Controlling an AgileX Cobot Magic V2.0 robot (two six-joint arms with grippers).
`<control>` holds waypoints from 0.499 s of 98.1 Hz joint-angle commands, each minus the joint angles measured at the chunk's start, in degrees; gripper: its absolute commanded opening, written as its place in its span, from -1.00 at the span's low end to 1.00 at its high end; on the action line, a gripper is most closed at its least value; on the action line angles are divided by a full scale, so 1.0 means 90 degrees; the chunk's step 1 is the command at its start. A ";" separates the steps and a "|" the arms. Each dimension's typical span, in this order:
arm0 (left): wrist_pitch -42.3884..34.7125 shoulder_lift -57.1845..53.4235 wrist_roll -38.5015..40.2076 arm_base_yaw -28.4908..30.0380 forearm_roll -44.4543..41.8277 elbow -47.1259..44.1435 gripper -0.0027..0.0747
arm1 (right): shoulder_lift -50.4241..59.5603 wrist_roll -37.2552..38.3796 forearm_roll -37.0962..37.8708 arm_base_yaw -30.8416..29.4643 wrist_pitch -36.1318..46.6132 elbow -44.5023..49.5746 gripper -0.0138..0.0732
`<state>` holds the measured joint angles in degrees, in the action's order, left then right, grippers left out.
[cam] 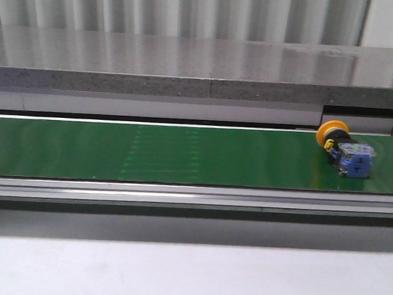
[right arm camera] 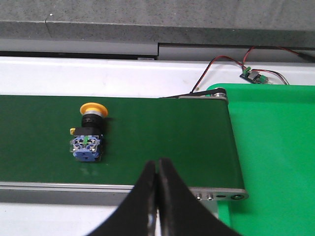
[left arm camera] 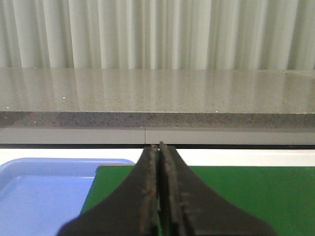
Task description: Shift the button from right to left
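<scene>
the push-button (cam: 345,150) lies on its side on the green conveyor belt (cam: 149,154), near the right end of the belt in the front view. its round orange-yellow cap (cam: 332,132) points to the far side of the belt, and its blue-grey base (cam: 356,161) with a small green mark points toward the near side. in the right wrist view the same push-button (right arm camera: 88,132) rests on the belt (right arm camera: 162,132), well apart from the right gripper (right arm camera: 157,167); the two black fingers (right arm camera: 167,196) of this gripper are pressed together and hold nothing. past the end roller of the belt there is a bright green tray (right arm camera: 275,147), and a small circuit board (right arm camera: 255,75) with red and black wires lies on the white tabletop (right arm camera: 98,76) behind it. in the left wrist view the left gripper (left arm camera: 158,150) has its fingers (left arm camera: 172,196) closed together too, with nothing between them, above the left end of the belt (left arm camera: 246,196). a blue tray (left arm camera: 44,191) sits just beside that end. a grey stone-like shelf (cam: 189,66) runs behind the belt.
</scene>
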<state>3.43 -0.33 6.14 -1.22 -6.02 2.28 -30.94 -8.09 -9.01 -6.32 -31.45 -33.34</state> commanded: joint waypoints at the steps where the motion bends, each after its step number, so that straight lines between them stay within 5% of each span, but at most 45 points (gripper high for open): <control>1: -0.0253 -0.0091 0.0068 0.0012 0.0129 0.0644 -0.98 | 0.0003 -0.0080 -0.0008 0.0006 0.0419 -0.0156 -0.84; 49: 0.4070 0.2476 0.0068 0.0012 0.0539 0.3981 -0.98 | 0.0003 -0.0080 -0.0008 0.0006 0.0419 -0.0156 -0.84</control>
<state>36.62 16.51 6.14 -1.22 -1.86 32.61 -30.94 -8.22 -9.01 -6.32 -31.45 -33.34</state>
